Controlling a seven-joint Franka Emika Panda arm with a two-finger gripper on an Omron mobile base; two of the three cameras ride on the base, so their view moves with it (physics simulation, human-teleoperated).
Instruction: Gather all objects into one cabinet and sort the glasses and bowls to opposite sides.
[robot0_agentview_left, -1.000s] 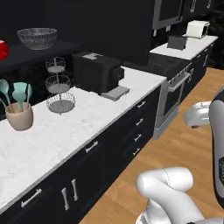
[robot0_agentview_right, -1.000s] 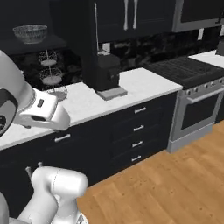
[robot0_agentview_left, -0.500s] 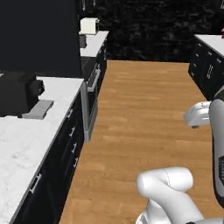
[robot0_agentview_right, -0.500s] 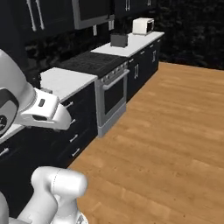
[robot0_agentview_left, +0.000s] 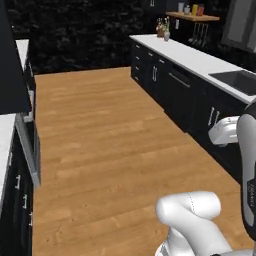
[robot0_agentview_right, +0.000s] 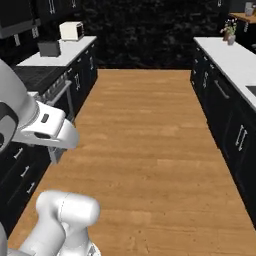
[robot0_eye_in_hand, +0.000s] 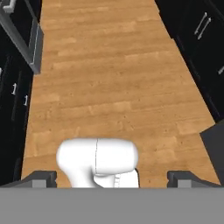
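Left base view gives you a long wooden floor (robot0_agentview_left: 110, 130) running between two rows of black cabinets, with a white worktop (robot0_agentview_left: 192, 57) along the right side and a sink (robot0_agentview_left: 240, 80) set into it. High at the far end sits a light wooden wall shelf (robot0_agentview_left: 192, 16) carrying a few small items, too small for you to name with certainty. No mug or mesh bowl can be picked out on the worktop here, so you cannot tell from this side where the task's things lie.

Right base view shows you the same aisle from the other side: a stove (robot0_agentview_right: 37, 80) on the left with a white worktop (robot0_agentview_right: 60, 55) behind it holding a microwave (robot0_agentview_right: 71, 31) and a toaster (robot0_agentview_right: 49, 48), and another white worktop (robot0_agentview_right: 225, 57) on the right with a small plant (robot0_agentview_right: 229, 34).

Hand view looks down at the floor, and the end effector (robot0_eye_in_hand: 112, 177) has its fingertips (robot0_eye_in_hand: 41, 178) spread fully apart at the bottom corners, holding nothing.

Your step in hand looks like travel, not handling: nothing is gathered or gripped. Your next move calls for bringing the base round until a mug or the bowl is within reach, then lowering the spread end effector over it.
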